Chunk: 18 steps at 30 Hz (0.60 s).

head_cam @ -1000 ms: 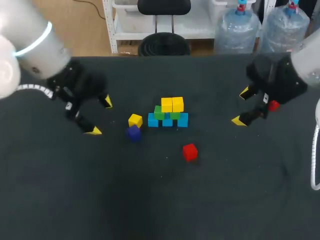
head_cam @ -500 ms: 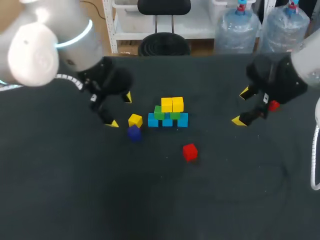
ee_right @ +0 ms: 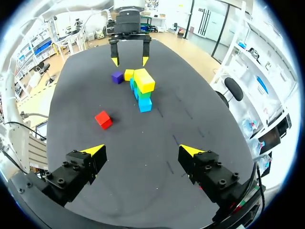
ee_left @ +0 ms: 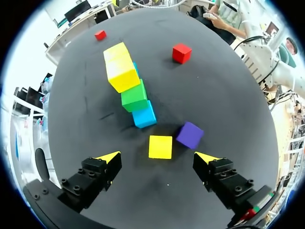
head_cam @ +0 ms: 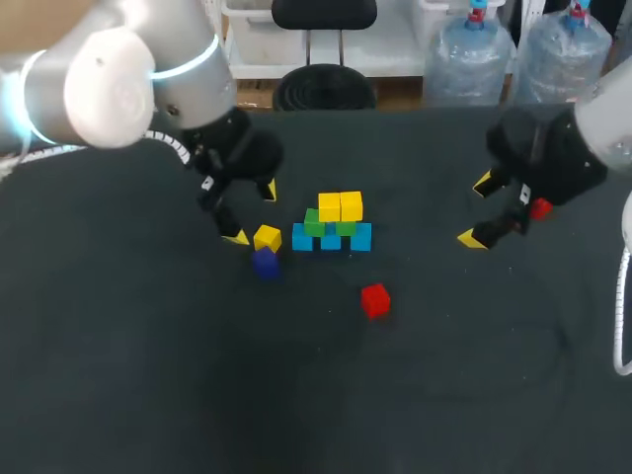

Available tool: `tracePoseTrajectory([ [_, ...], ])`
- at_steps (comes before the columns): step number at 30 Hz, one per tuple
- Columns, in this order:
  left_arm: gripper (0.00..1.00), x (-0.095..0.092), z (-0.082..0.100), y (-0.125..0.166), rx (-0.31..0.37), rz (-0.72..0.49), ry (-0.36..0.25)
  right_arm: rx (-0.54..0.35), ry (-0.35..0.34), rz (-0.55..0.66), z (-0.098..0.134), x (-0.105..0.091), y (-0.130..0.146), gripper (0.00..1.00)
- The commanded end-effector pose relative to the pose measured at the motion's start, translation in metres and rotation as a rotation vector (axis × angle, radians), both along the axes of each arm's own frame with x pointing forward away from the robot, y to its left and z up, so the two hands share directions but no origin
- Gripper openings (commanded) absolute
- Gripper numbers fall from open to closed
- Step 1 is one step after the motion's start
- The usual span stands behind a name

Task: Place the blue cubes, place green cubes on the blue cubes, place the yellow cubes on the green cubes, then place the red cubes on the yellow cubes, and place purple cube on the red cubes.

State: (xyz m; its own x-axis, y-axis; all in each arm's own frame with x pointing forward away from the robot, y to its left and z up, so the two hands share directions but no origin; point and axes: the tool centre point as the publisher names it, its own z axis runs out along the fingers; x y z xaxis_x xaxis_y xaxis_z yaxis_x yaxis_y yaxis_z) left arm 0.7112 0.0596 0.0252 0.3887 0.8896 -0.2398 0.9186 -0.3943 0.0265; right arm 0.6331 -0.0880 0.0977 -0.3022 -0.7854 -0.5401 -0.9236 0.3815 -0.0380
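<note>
"Where is the left gripper (head_cam: 251, 212)?"

"Upper left of centre in the head view, over the dark table (head_cam: 148, 395). Its fingers are spread wide and grasp nothing."

"What is closest to it?"

"The loose yellow cube (head_cam: 267, 237), just right of the lower fingertip. In the left wrist view that cube lies just ahead of the gap between the fingers, apart from both."

"Anything crowding that cube?"

"The purple cube (head_cam: 264, 262) sits right below it in the frame, so near that I cannot tell whether they touch. From the wrist it lies ahead of one finger, beside the yellow one. The stack (head_cam: 360, 237) stands just to the right."

"How is the stack built?"

"Three blue cubes (head_cam: 331, 241) in a row at the frame's centre, two green cubes (head_cam: 314, 224) on them, and two yellow cubes (head_cam: 329, 206) on the green."

"And the red ones?"

"One red cube (head_cam: 374, 300) lies alone, lower right of centre, apart from the stack. A second red cube (head_cam: 540, 208) is at the right of the frame, partly hidden behind the right gripper's body."

"The right gripper (head_cam: 478, 211) itself?"

"Upper right, released, fingers wide apart, well away from the stack. Its wrist view looks across the table to the stack, with the left gripper beyond it."
</note>
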Motion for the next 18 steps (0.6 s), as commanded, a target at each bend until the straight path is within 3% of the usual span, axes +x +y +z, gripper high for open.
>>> tracePoseTrajectory([
  [1,1.00,0.005,-0.006,-0.005,0.021,-0.004,0.036,0.002,0.001,0.002,-0.001,0.001,0.000,1.00],
  [18,1.00,0.002,-0.020,-0.008,0.013,0.028,0.057,0.002,0.001,0.002,-0.001,0.001,0.000,1.00],
])
